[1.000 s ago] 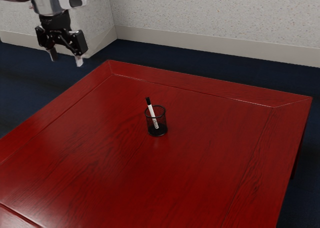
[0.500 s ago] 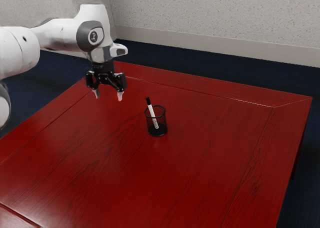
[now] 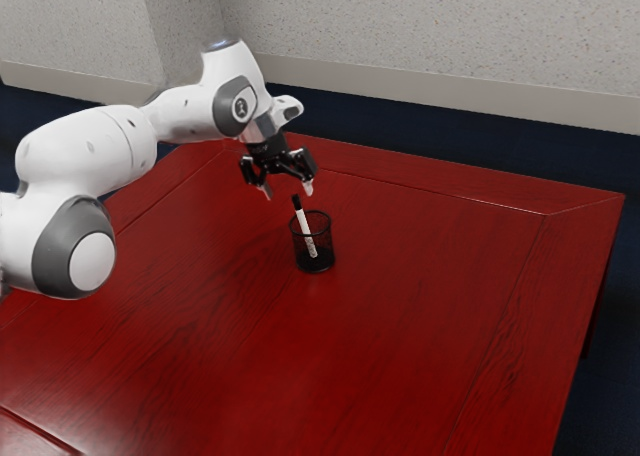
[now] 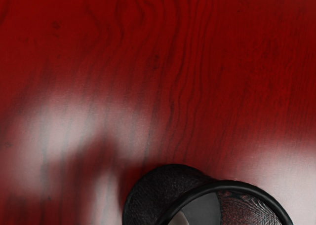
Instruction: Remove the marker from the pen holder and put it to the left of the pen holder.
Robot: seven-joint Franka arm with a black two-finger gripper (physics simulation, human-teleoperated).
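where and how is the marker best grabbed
Probably by its black upper end, from above, claw tilted to match: the marker leans toward the exterior view's left, that end sticking up above the pen holder.

A shiny red wooden table (image 3: 420,306) stands on dark blue floor (image 3: 450,133) — a speckled, pale grey wall (image 3: 430,26) behind.

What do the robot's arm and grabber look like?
The arm is smooth, rounded and white, with dark grey rings at its joints and a small dark marking on one round cap. The black gripper has two fingers with pale tips.
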